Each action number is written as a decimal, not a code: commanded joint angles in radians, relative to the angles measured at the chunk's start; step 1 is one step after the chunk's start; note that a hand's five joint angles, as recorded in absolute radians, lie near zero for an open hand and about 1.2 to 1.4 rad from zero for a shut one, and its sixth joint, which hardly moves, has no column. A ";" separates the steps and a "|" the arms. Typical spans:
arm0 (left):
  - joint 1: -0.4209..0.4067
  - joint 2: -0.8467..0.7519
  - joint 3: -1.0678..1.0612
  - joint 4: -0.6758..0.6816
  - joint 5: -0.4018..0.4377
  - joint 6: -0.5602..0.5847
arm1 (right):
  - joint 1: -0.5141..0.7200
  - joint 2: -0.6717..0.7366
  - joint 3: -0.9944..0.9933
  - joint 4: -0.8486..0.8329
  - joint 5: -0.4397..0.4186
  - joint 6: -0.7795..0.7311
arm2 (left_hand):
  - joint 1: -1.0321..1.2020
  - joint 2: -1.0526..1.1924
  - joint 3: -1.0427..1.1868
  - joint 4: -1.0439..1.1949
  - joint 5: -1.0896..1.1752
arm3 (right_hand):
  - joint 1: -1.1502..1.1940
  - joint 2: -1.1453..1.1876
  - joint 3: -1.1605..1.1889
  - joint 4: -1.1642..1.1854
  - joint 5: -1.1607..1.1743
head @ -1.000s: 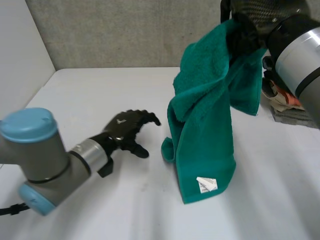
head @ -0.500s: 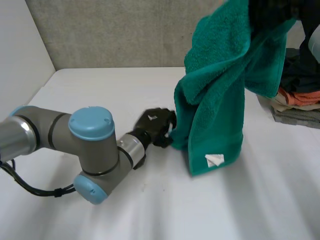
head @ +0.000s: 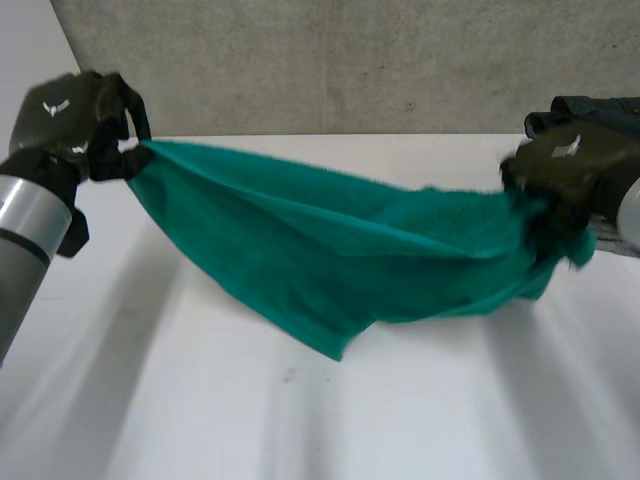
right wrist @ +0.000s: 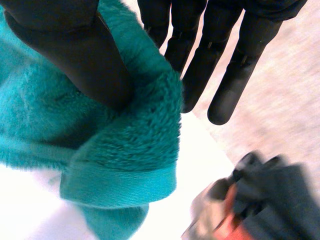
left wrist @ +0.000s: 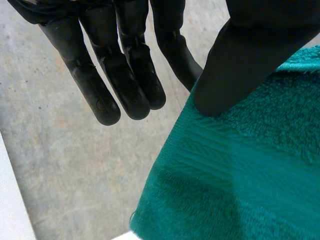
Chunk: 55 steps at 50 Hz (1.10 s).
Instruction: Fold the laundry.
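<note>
A teal towel (head: 330, 255) hangs stretched between both hands above the white table (head: 420, 420), sagging in the middle with one corner pointing down. My left hand (head: 72, 118) is raised at the far left and pinches a corner of the towel (left wrist: 240, 165) under its thumb (left wrist: 235, 65), the other fingers (left wrist: 125, 75) straight. My right hand (head: 572, 165) is at the far right, lower than the left. Its thumb (right wrist: 85, 60) presses a bunched end of the towel (right wrist: 125, 155) against its fingers (right wrist: 220, 55).
A pile of folded clothes (right wrist: 255, 205), dark grey with an orange-red piece, lies on the table just beyond my right hand. A grey wall (head: 350, 60) closes the back and a white panel (head: 25, 60) the left side.
My left hand closed on the hanging towel's lower corner and lifted it up and to the left. My right hand came down with its end. The towel went from hanging to stretched out.
</note>
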 commanded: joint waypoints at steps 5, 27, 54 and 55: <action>-0.027 -0.296 0.012 0.007 0.006 0.369 | 0.044 0.294 -0.084 -0.013 0.149 -0.145 | 0.229 0.201 0.207 0.199 0.243 | 0.328 0.232 0.202 0.194 0.233; -0.100 -0.430 0.665 0.464 -0.181 0.310 | 0.116 0.364 -0.351 -1.087 0.282 0.105 | 0.229 0.201 0.207 0.199 0.243 | 0.328 0.232 0.202 0.194 0.233; -0.099 -0.509 -0.026 0.299 -0.158 0.547 | 0.133 0.542 -0.008 -0.604 0.160 0.074 | 0.229 0.201 0.207 0.199 0.243 | 0.328 0.232 0.202 0.194 0.233; -0.099 -0.509 -0.035 0.299 -0.146 0.547 | 0.133 0.525 0.030 -0.604 0.155 0.074 | 0.229 0.201 0.207 0.199 0.243 | 0.328 0.232 0.202 0.194 0.233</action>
